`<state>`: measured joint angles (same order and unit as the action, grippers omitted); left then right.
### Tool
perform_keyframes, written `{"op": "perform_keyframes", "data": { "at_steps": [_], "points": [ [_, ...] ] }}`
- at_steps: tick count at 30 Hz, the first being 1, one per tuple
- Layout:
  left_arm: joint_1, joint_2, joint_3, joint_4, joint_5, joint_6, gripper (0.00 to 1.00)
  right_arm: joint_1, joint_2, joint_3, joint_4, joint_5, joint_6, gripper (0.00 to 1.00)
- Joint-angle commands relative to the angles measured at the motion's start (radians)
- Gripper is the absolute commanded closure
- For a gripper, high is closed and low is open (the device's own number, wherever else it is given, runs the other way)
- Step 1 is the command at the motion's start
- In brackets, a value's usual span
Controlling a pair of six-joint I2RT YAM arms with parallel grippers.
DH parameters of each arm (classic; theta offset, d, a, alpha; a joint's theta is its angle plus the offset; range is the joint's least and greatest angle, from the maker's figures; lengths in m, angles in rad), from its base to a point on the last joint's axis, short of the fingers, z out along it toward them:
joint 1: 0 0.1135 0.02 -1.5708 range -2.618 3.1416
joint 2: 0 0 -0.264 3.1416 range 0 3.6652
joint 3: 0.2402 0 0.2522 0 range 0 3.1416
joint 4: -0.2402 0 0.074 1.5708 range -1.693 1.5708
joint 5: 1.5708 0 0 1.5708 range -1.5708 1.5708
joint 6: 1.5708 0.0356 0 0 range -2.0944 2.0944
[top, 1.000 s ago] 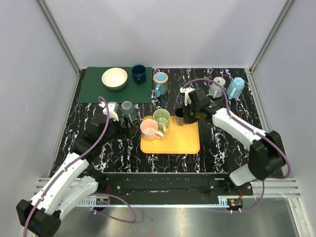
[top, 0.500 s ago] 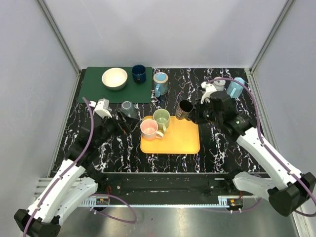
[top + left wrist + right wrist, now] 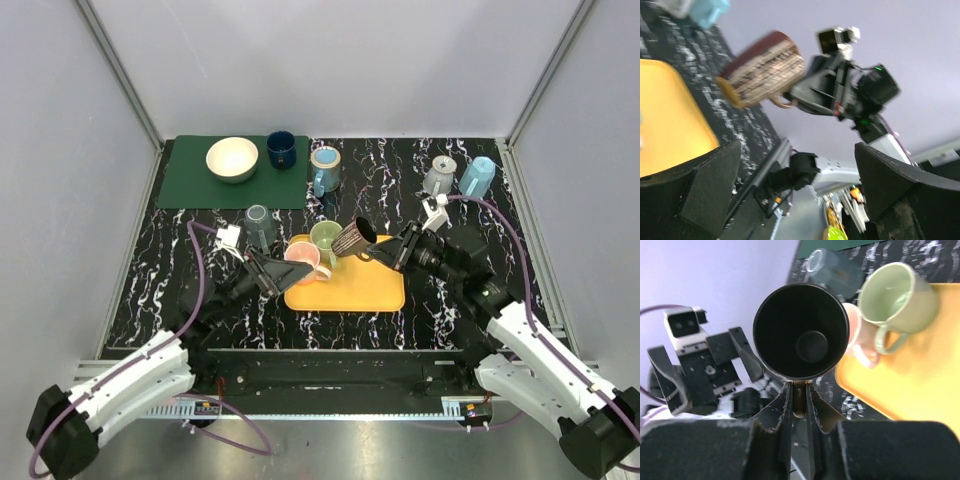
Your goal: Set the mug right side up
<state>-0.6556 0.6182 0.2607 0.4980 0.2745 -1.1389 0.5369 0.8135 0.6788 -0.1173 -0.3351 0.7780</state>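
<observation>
The right gripper (image 3: 799,390) pinches the handle of the dark mug (image 3: 800,330), its fingers (image 3: 781,407) pressed close together on it. The mug hangs in the air tipped on its side, its black mouth turned back toward the wrist.

Directly beneath the grip lies a yellow tray (image 3: 360,288), with the held mug over the middle of its far edge. Just past the fingertips, on the tray, a green mug (image 3: 326,238) stands mouth up. A pink mug (image 3: 302,260) sits beside it, nearer the arm bases. These two are the closest things to the raised mug.

Across the tray, facing the right gripper, the left gripper (image 3: 268,272) hangs with jaws spread wide and nothing between them, just beside the pink mug. In its wrist view the held mug shows between its fingers (image 3: 700,185) but well apart from them.

Beyond the left gripper a grey glass mug (image 3: 258,222) stands on the black marbled table (image 3: 150,250). Farther out sits a blue mug (image 3: 325,170), next to a green mat (image 3: 190,185) that carries a cream bowl (image 3: 232,158) and a dark blue cup (image 3: 281,148).

Behind the right wrist, toward the far right corner, a grey mug (image 3: 438,176) and a light-blue mug (image 3: 478,178) stand near each other — well apart from the grip.
</observation>
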Motion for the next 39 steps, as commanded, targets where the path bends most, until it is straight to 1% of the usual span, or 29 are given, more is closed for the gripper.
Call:
{"op": "perform_keyframes", "data": {
  "at_steps": [1, 2, 3, 4, 5, 6, 8, 12, 13, 18, 22, 28, 34, 39],
  "points": [
    [-0.137, 0.040, 0.009, 0.324, -0.086, 0.010, 0.01, 0.005, -0.056, -0.088, 0.427, -0.067, 0.263, 1.00],
    [-0.185, 0.058, 0.017, 0.355, -0.095, 0.014, 0.01, 0.003, -0.060, -0.111, 0.479, -0.074, 0.292, 1.00],
    [-0.208, 0.078, 0.021, 0.384, -0.100, 0.021, 0.01, 0.005, -0.066, -0.151, 0.580, -0.077, 0.322, 1.00],
    [-0.228, 0.118, 0.032, 0.410, -0.103, 0.040, 0.01, 0.005, -0.068, -0.171, 0.632, -0.078, 0.370, 1.00],
    [-0.264, 0.138, 0.058, 0.410, -0.109, 0.050, 0.01, 0.005, -0.068, -0.189, 0.687, -0.076, 0.395, 1.00],
    [-0.285, 0.173, 0.067, 0.409, -0.118, 0.060, 0.01, 0.005, -0.065, -0.223, 0.784, -0.076, 0.420, 1.00],
    [-0.324, 0.208, 0.080, 0.430, -0.144, 0.082, 0.01, 0.003, -0.062, -0.239, 0.846, -0.076, 0.457, 1.00],
    [-0.337, 0.291, 0.089, 0.482, -0.173, 0.091, 0.01, 0.005, -0.065, -0.242, 0.913, -0.084, 0.481, 1.00],
    [-0.337, 0.304, 0.095, 0.493, -0.178, 0.103, 0.01, 0.005, -0.063, -0.239, 0.910, -0.088, 0.484, 1.00],
    [-0.337, 0.388, 0.160, 0.502, -0.230, 0.146, 0.11, 0.003, -0.076, -0.234, 0.915, -0.111, 0.492, 1.00],
    [-0.335, 0.443, 0.189, 0.594, -0.267, 0.156, 0.15, 0.005, -0.092, -0.240, 0.912, -0.117, 0.495, 1.00],
    [-0.322, 0.528, 0.271, 0.637, -0.224, 0.148, 0.25, 0.005, -0.105, -0.248, 0.901, -0.128, 0.492, 1.00],
    [-0.319, 0.561, 0.314, 0.652, -0.190, 0.142, 0.30, 0.005, -0.105, -0.251, 0.897, -0.139, 0.484, 1.00],
    [-0.319, 0.577, 0.345, 0.648, -0.166, 0.140, 0.41, 0.005, -0.105, -0.252, 0.883, -0.139, 0.472, 1.00]
  ]
}}
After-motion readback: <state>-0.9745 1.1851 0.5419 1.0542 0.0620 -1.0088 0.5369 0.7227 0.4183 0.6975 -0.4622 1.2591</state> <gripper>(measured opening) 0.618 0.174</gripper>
